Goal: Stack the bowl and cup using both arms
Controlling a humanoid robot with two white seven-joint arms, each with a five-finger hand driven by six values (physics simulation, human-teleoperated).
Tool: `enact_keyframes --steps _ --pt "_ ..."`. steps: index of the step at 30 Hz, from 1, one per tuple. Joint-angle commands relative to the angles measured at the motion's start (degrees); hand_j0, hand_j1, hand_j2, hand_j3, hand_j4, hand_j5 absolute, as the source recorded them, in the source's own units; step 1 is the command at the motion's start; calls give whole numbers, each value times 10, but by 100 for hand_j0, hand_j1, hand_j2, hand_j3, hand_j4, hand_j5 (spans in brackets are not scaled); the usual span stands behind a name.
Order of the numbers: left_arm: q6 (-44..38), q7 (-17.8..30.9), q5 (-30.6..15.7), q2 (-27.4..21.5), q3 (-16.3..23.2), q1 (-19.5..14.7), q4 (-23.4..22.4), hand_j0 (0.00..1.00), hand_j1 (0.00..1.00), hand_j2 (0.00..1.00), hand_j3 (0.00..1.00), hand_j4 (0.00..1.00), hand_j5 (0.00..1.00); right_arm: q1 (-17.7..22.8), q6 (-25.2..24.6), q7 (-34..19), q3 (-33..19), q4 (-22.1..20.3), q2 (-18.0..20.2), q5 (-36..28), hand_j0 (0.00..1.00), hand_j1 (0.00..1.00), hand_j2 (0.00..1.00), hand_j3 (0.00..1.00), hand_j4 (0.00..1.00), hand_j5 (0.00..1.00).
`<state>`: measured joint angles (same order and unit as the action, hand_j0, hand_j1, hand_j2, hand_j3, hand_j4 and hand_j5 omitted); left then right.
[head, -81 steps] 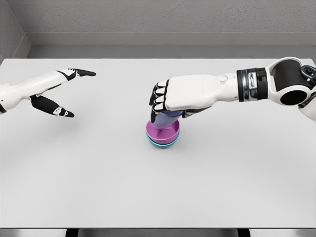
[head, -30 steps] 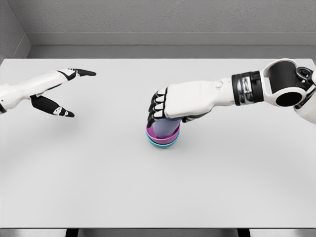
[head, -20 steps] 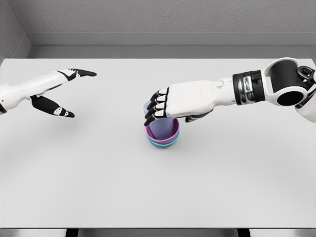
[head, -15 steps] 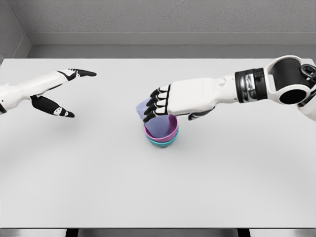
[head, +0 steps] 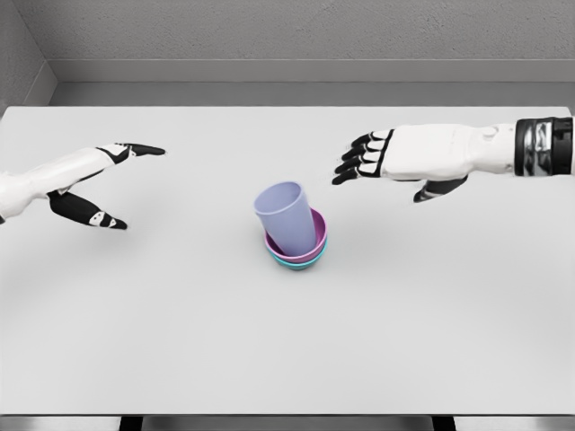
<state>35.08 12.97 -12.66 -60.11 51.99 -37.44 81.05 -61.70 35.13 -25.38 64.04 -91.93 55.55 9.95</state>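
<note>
The cup (head: 287, 217), below and to the left of the right hand (head: 404, 154), is pale lavender. It sits in a magenta-pink bowl (head: 314, 250), which rests in a teal bowl (head: 296, 265). Both hands are white with black fingers carrying small white patches; the left hand (head: 90, 184) looks the same. The table (head: 269, 350) is plain light grey, the wall (head: 296, 31) behind a speckled darker grey.

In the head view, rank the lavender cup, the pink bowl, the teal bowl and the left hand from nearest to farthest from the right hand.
From the right hand:
1. Lavender cup, tilted in the stack, below-left of it.
2. Pink bowl, holding the cup.
3. Teal bowl, under the pink one, barely farther.
4. Left hand, far left of the table.
</note>
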Motion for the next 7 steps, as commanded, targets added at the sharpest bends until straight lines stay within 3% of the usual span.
enact_keyframes --steps 1,7 --pt "-1 3 -3 -10 -24 0 2 100 100 100 100 100 100 2 -1 4 -6 17 34 -12 100 100 100 100 100 100" --pt "-1 4 -2 -11 -24 1 2 100 100 100 100 100 100 9 -1 4 -7 34 44 -13 100 100 100 100 100 100"
